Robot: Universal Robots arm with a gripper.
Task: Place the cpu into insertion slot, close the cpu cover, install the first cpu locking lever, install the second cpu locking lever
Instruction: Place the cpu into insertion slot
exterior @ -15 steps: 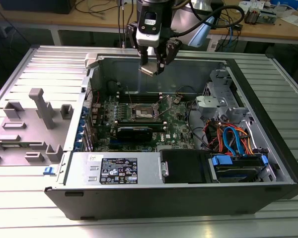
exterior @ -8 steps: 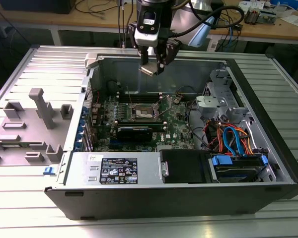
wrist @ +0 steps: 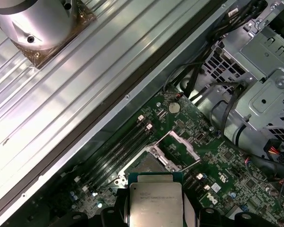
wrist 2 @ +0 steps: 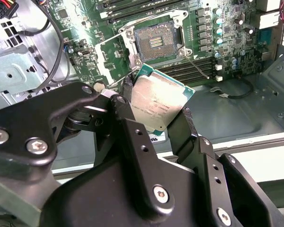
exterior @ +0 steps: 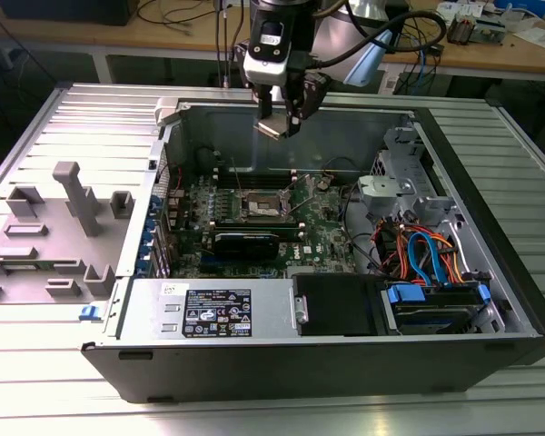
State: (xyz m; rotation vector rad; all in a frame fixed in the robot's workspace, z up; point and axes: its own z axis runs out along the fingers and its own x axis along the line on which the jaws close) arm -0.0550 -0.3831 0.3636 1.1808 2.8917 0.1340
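My gripper hangs above the open computer case, shut on the cpu, a small square chip with a dull silver top. In the second wrist view the cpu sits tilted between the black fingers. Below it on the green motherboard lies the insertion slot, uncovered, its contact field showing. The cpu cover stands swung open beside the slot. A thin locking lever sticks out free next to the slot.
A black graphics card lies just in front of the slot, with memory slots beside it. The power supply and a drive cage with blue and orange cables fill the case front. Grey fixture blocks stand outside it.
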